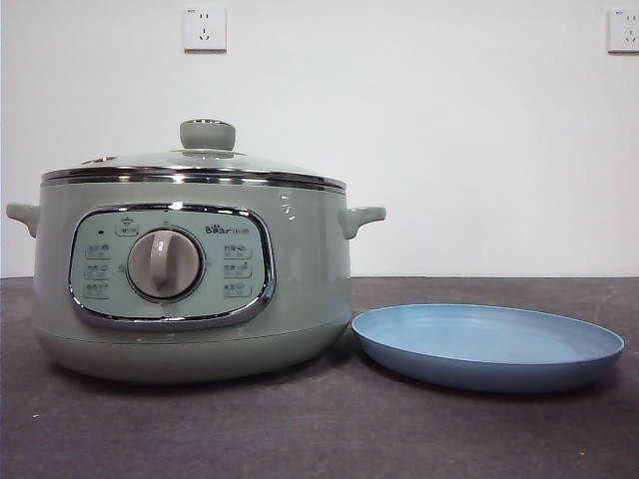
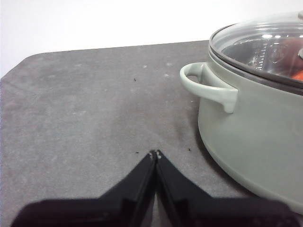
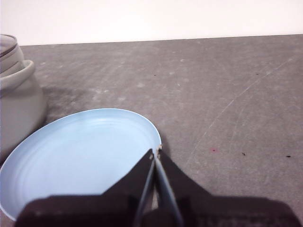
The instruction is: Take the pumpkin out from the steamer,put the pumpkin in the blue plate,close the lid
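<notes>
We note a dark grey, speckled matte surface point(image 1: 200, 429) running back to a plain white wall point(image 1: 449, 140) with two white sockets high up.

Largest on it: the steamer point(image 1: 190, 289), a round pale sage-green electric pot with small side handles, a chrome-rimmed control panel, a grey central dial and a "Bear" logo. It stands left of centre in the front view.

Next, the blue plate point(image 1: 489, 349), wide, shallow, light blue with a raised rim and a matte plastic look. It lies flat just beside the steamer, to its right in the front view. We cannot tell whether rim and pot wall touch. Nothing lies in it.

The lid point(image 1: 195, 165), domed glass with a shiny steel rim and a pale green round knob, sits closed on the steamer.

The pumpkin point(image 2: 296, 52): we see only orange-red patches through the glass in the left wrist view. It is inside the steamer under the lid; stem and shape are not readable.

Left gripper point(image 2: 155, 153): black jaws pressed together at the tips, holding nothing, above bare surface, near the steamer's side handle point(image 2: 208, 85).

Right gripper point(image 3: 155, 151): jaws likewise closed on nothing, tips over the plate's rim.

Neither arm shows in the front view.
</notes>
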Tool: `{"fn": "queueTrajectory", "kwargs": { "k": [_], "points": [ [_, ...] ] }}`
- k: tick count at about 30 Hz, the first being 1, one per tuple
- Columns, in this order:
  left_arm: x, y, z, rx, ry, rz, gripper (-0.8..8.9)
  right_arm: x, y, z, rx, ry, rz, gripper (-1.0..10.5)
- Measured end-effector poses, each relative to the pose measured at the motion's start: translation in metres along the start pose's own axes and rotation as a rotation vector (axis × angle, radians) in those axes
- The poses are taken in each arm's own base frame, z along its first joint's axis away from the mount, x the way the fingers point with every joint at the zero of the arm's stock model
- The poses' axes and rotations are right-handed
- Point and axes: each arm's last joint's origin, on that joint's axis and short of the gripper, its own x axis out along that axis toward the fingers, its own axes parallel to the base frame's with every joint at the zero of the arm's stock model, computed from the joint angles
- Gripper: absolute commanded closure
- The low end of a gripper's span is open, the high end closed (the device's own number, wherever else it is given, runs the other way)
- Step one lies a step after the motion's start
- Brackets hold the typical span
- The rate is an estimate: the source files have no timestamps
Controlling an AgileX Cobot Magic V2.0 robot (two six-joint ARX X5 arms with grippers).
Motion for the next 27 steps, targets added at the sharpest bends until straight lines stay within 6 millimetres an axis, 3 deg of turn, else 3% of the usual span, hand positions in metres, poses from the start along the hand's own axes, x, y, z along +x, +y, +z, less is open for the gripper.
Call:
{"fn": "queueTrajectory", "kwargs": {
  "k": [5,12,21,24,27],
  "points": [
    [0.0,-0.001,0.0,-0.035,-0.002,-0.033,8.16,0.0,0.0,0.0,0.045,0.0,0.0,9.5],
    [-0.001,-0.006,0.002,-0.305,0.011,-0.223,8.16,0.0,0.0,0.0,0.251,0.0,0.0,9.5],
    [-0.001,-0.007,0.002,-0.385,0.02,-0.231,8.21,-0.001,0.0,0.001,0.299,0.012,0.0,9.5],
    [-0.003,-0.006,0.007,-0.393,0.02,-0.231,8.21,-0.004,0.001,0.007,0.302,0.011,0.001,9.6],
    [-0.01,-0.006,0.024,-0.393,-0.021,-0.237,8.21,-0.01,0.002,0.026,0.3,-0.031,0.01,9.6]
  ]
}}
